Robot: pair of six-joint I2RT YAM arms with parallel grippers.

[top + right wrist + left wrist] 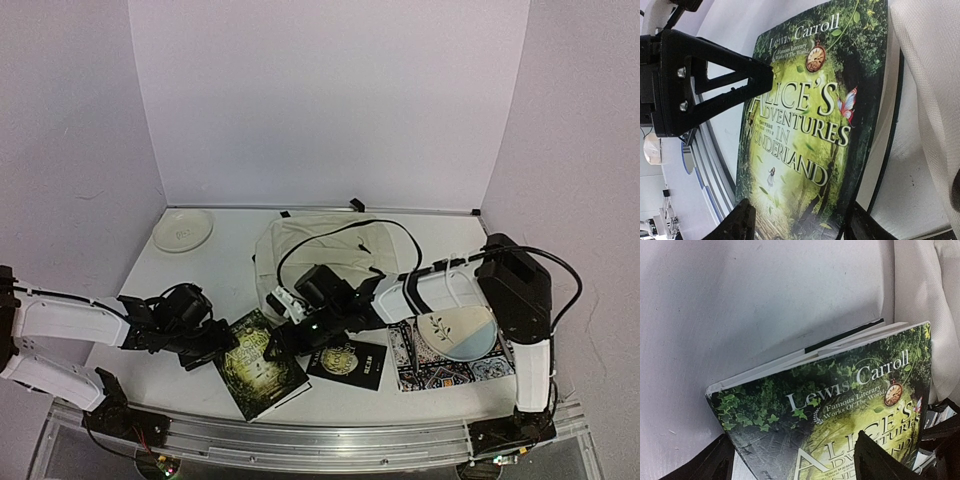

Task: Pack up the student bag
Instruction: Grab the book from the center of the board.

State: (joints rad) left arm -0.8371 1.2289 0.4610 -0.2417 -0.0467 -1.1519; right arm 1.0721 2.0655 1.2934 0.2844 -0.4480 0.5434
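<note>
Cream fabric backpack (315,245) lies flat at the back middle of the table (190,280), just behind both arms. In front of it lies a green Alice in Wonderland book (262,368). Over the book's left corner the left end effector (212,350) stands spread wide. At its far right corner the right end effector (283,335) has its fingers apart; whether it grips the book I cannot tell

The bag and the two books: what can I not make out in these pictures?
- Bag, opening: top view; the right arm covers its near side, so open or zipped is unclear.
- Green book, lower cover: left wrist view; cut off by the bottom edge.
- Black book, title: top view; too small.
</note>
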